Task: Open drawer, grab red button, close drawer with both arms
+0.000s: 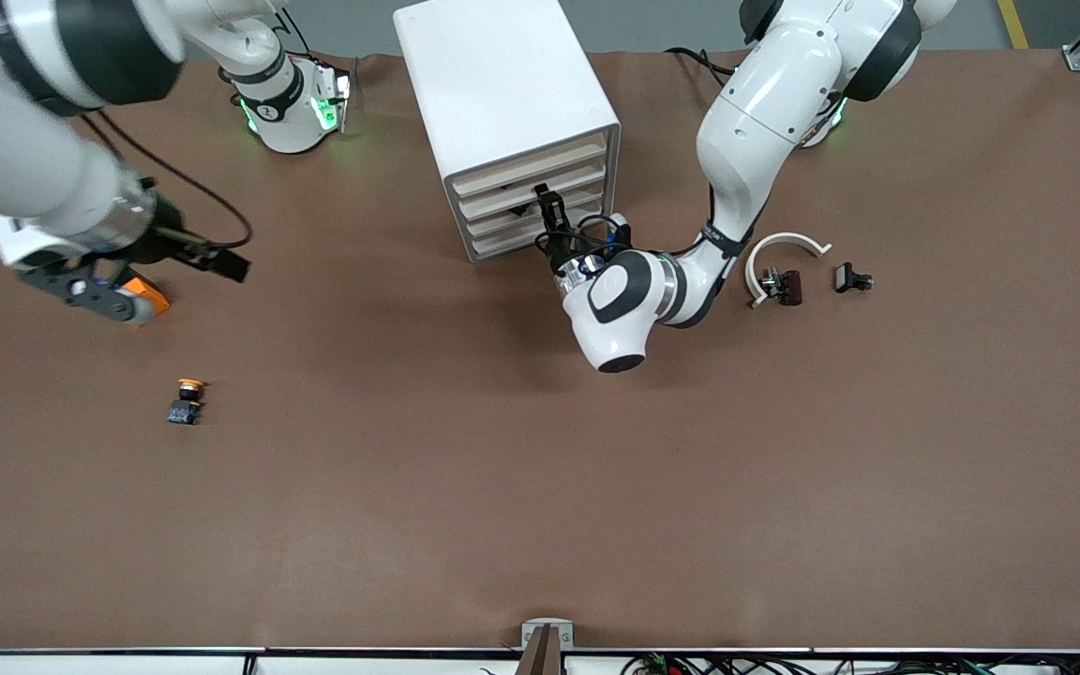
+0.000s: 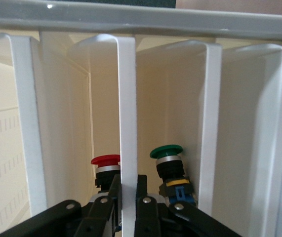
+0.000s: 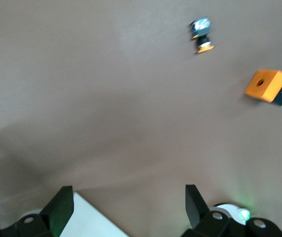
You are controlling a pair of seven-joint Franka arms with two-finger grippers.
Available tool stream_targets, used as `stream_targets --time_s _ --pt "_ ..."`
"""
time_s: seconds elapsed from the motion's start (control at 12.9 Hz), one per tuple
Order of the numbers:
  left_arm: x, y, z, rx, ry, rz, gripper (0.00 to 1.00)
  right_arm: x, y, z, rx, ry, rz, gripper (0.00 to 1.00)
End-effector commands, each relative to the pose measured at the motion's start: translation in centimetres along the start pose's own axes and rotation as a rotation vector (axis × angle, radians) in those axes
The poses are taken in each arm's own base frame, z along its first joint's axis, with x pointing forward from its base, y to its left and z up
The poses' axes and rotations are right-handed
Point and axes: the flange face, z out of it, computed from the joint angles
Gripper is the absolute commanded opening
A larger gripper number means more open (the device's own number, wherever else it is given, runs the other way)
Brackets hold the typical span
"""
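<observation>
Brown table under grey floor edge; left gripper clamped on the drawer front; right gripper spread wide above table.

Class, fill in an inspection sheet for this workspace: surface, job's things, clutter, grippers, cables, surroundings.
Surface: brown table, bare near the front camera.
Job's things: white cabinet; drawer not pulled out; red button inside, beside a green button.
Clutter: yellow button, orange cube, white ring piece, two small black clips.
Grippers: left gripper shut on the drawer's front; right gripper open above the table, near the cube.
Cables: black cable on the right arm.
Surroundings: grey floor, rail and wires at the edges.
</observation>
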Motion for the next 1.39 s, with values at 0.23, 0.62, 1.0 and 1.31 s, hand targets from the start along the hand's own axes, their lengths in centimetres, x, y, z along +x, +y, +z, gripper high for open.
stream_targets --time_s 0.23,0.62,1.0,1.31 --pt "1.4 0.1 -5.7 -0.035 -0.081 0.090 0.00 -7.5 -8.8 -0.2 0.059 0.028 0.128 1.00" --pt "2.3 0.1 -9.5 -0.102 -0.128 0.089 0.00 -12.8 -16.1 3.7 0.058 0.037 0.199 1.00" --pt "3.3 0.0 -12.3 -0.157 -0.157 0.104 0.00 -17.5 -22.3 9.1 0.046 0.040 0.233 1.00" --pt "3.8 -0.5 -13.3 -0.177 -0.162 0.188 1.00 -20.3 -24.4 10.9 0.040 0.046 0.223 1.00"
